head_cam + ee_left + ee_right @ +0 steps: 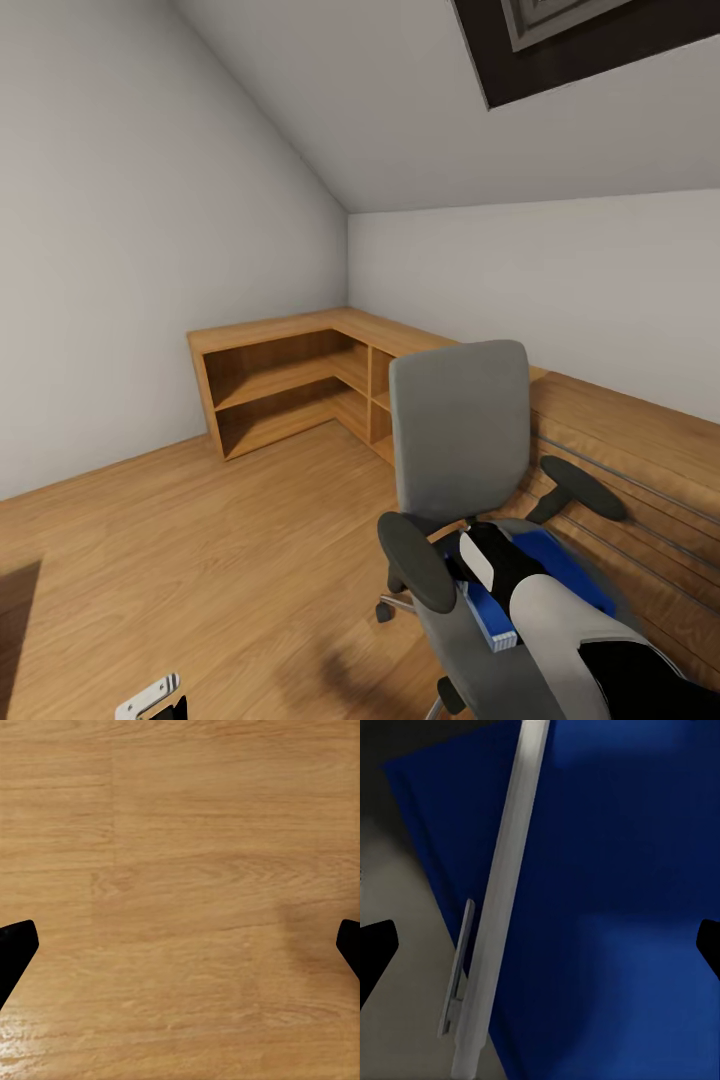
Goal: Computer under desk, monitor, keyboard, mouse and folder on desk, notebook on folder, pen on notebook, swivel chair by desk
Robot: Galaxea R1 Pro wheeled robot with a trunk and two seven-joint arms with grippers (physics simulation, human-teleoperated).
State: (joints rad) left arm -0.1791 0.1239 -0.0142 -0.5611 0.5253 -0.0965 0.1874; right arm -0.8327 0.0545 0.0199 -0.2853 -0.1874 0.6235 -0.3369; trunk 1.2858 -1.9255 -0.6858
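Observation:
The grey swivel chair (pixel 460 430) stands at the lower right in the head view, its back toward the corner. The blue folder (pixel 560 565) lies flat on its seat. My right arm (pixel 545 610) reaches down over it. In the right wrist view my right gripper (pixel 540 945) hangs open just above the folder (pixel 615 907), with a slim silver pen (pixel 499 922) with a clip lying across it. My left gripper (pixel 180 949) is open over bare wooden floor. The desk, monitor, keyboard, mouse, notebook and computer are out of view.
Low light-wood open shelves (pixel 290 375) fill the far corner under a sloped ceiling. A wooden unit (pixel 640 440) runs along the right wall behind the chair. Open wooden floor (pixel 200 550) spreads to the left of the chair.

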